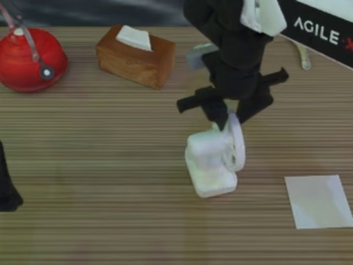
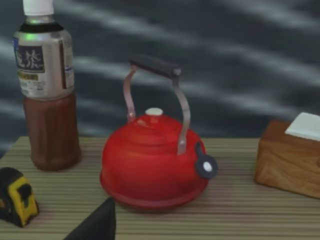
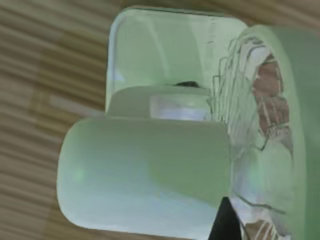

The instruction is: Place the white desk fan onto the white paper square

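The white desk fan point(image 1: 211, 161) stands near the table's middle, with its round grille point(image 1: 238, 141) edge-on toward the right. My right gripper point(image 1: 233, 118) comes down from above and is shut on the top of the grille. In the right wrist view the fan's motor housing point(image 3: 145, 175) fills the picture, and one dark fingertip point(image 3: 226, 227) sits between the housing and the grille point(image 3: 270, 140). The white paper square point(image 1: 319, 201) lies flat at the front right, apart from the fan. My left gripper point(image 1: 6, 190) is parked at the left edge, open.
A red kettle point(image 1: 27, 58) stands at the back left, and a brown wooden tissue box point(image 1: 135, 55) is beside it. A pale green piece point(image 1: 199, 54) shows partly behind the right arm. In the left wrist view, a tea bottle point(image 2: 47, 90) and a yellow tape measure point(image 2: 17, 202) stand by the kettle point(image 2: 152, 160).
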